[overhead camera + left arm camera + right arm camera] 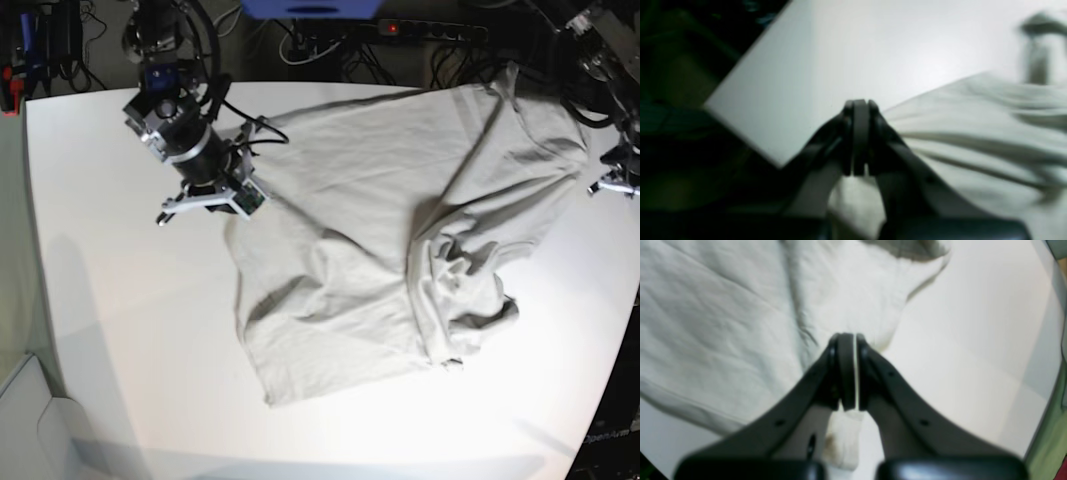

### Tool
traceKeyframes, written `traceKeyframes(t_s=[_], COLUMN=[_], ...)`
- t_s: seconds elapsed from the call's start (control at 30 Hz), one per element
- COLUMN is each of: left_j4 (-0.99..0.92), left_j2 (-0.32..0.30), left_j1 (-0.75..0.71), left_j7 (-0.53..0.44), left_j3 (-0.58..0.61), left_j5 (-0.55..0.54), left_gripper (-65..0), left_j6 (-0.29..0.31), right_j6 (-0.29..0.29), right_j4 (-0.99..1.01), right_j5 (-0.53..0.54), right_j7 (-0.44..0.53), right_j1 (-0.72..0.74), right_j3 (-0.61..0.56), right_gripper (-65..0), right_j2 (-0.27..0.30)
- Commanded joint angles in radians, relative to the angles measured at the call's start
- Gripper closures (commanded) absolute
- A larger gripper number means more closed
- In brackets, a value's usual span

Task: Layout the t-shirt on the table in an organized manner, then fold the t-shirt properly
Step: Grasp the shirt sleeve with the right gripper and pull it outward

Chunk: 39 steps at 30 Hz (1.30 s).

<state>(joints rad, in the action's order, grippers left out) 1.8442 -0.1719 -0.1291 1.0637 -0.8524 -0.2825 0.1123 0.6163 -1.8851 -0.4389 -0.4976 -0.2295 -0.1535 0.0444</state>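
Two claws: both shut but empty, up above the table and shirt.
Right claw (851, 371): jaws pinched tight w/ a thin sliver of background showing between them; it's empty, up above the t-shirt (390, 250) on the base view's left side.
Left claw (859, 136): closed too, nothing in the jaws, the shirt lying on the table below. Blurry tho.
Left claw in base view: at the far right edge, can't rly make it out there.
Why empty like this: looks like between spread/stretch moves imo, to flatten the shirt before any folding.
T-shirt: lying on the white surface (130, 380), mostly opened out but still messy, w/ a crumpled lump right of center and a diagonal crease across the upper part.
Progress guess: still layout stage, fold not started.
Risk: lump stays tucked under if they only pull sideways.
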Motion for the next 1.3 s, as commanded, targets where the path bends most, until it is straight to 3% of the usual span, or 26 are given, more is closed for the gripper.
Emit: traceKeyframes(t_s=[0.0,0.13,0.3,0.5,0.6,0.7,0.8,0.9,1.17,1.2,1.27], left_j4=[0.016,-0.073,-0.263,-0.444,-0.461,-0.459,-0.458,-0.458,-0.458,-0.458,-0.458], left_j2=[-0.012,0.047,0.096,0.087,0.064,0.051,0.047,0.05,0.051,0.051,0.051], left_j1=[0.026,0.087,0.161,0.171,0.162,0.144,0.131,0.118,0.118,0.118,0.118], left_j7=[-0.001,0.0,-0.049,-0.184,-0.199,-0.195,-0.195,-0.195,-0.195,-0.193,-0.193], left_j3=[0.022,0.135,0.184,0.18,0.178,0.177,0.172,0.129,0.112,0.112,0.112], left_j5=[-0.033,-0.034,0.084,0.191,0.19,0.184,0.182,0.182,0.184,0.184,0.184], left_gripper=[-0.1,-0.1,-0.1,-0.1,-0.1,-0.1,-0.1,-0.1,-0.1,-0.1,-0.1], left_j6=[-0.003,-0.007,-0.007,-0.004,-0.003,-0.003,-0.003,-0.001,-0.001,-0.001,-0.001], right_j6=[0.004,0.004,0.004,0.004,0.011,0.08,0.082,0.082,0.082,0.072,0.0], right_j4=[-0.017,-0.015,0.017,0.143,0.236,0.359,0.542,0.723,1.225,1.278,1.36], right_j5=[0.012,0.012,0.012,0.013,0.015,0.015,0.015,0.015,0.015,0.015,0.015], right_j7=[0.027,0.027,0.027,0.006,-0.052,-0.083,-0.077,-0.039,0.202,0.225,0.285], right_j1=[0.012,0.022,0.081,0.246,0.373,0.503,0.638,0.744,0.981,0.999,1.016], right_j3=[-0.011,-0.041,-0.057,-0.057,-0.057,-0.053,-0.053,-0.053,-0.051,-0.051,-0.051], right_gripper=[0.0,0.0,0.0,0.0,0.0,0.0,0.0,0.0,0.0,0.0,0.0], right_j2=[-0.002,-0.002,-0.002,-0.013,-0.039,-0.064,-0.096,-0.12,-0.173,-0.173,-0.173])
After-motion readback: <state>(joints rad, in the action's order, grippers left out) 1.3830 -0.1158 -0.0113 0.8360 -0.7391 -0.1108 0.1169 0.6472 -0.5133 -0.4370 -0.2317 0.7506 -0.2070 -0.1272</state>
